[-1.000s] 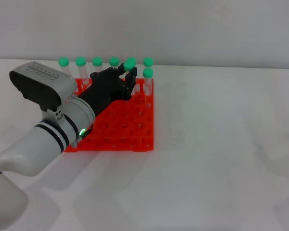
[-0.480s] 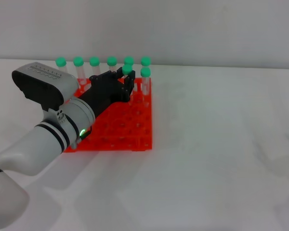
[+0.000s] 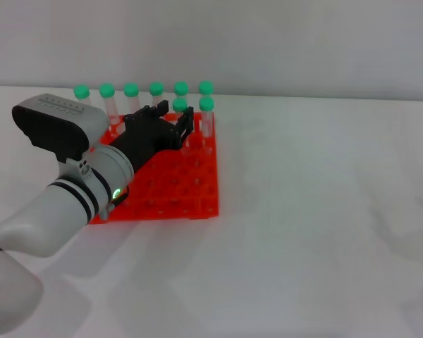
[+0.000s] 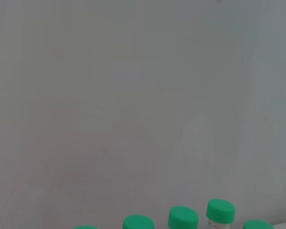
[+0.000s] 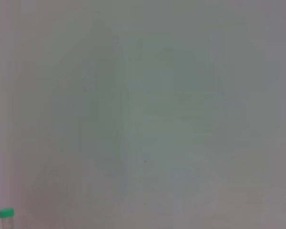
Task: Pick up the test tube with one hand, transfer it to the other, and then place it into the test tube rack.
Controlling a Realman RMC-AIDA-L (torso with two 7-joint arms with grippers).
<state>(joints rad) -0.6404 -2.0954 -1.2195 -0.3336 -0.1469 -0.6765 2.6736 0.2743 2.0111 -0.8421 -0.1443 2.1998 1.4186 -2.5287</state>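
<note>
test tube at our left hand, grip state unclear | we count 8 green-capped tubes, 1 red rack | worktop

We see our left arm reaching forward from the lower left, its black left gripper extended away from us.
</note>
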